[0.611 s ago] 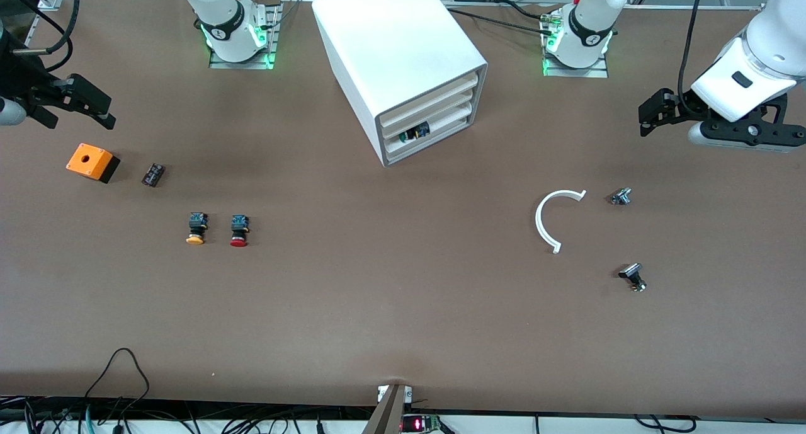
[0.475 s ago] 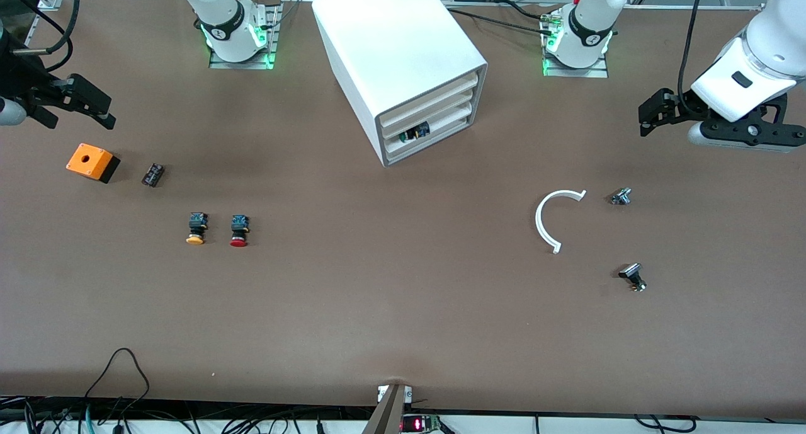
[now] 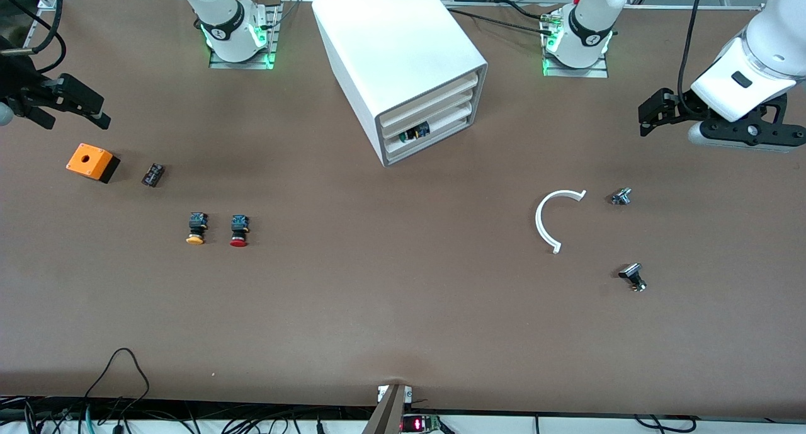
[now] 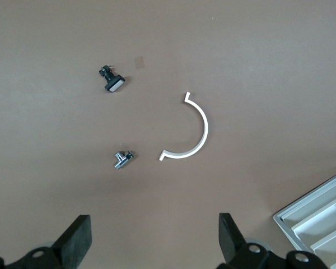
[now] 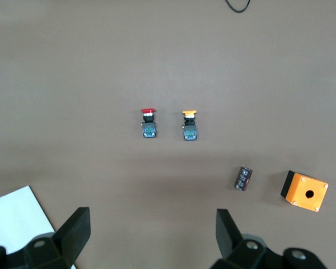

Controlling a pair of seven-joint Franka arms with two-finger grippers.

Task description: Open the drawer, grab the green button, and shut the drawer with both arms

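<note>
The white cabinet point(image 3: 397, 50) stands near the bases' edge of the table, its three cream drawer fronts all pushed in. In one of the lower drawers point(image 3: 448, 124) a small dark button with blue marks point(image 3: 416, 132) shows through the front. My left gripper point(image 3: 652, 111) hangs open and empty over bare table at the left arm's end; in its wrist view point(image 4: 155, 241) a corner of the cabinet point(image 4: 319, 224) shows. My right gripper point(image 3: 80, 103) is open and empty over the table next to the orange box point(image 3: 92, 162); its own view point(image 5: 154, 235) shows nothing between the fingers.
A yellow-capped button point(image 3: 196, 228) and a red-capped button point(image 3: 238, 230) lie toward the right arm's end, with a small dark part point(image 3: 153, 174) beside the orange box. A white arc point(image 3: 554, 220), a metal part point(image 3: 621, 196) and a black part point(image 3: 632, 275) lie toward the left arm's end.
My right gripper has drifted a little toward the right arm's end of the table. The left arm and everything on the table stay as they were.
</note>
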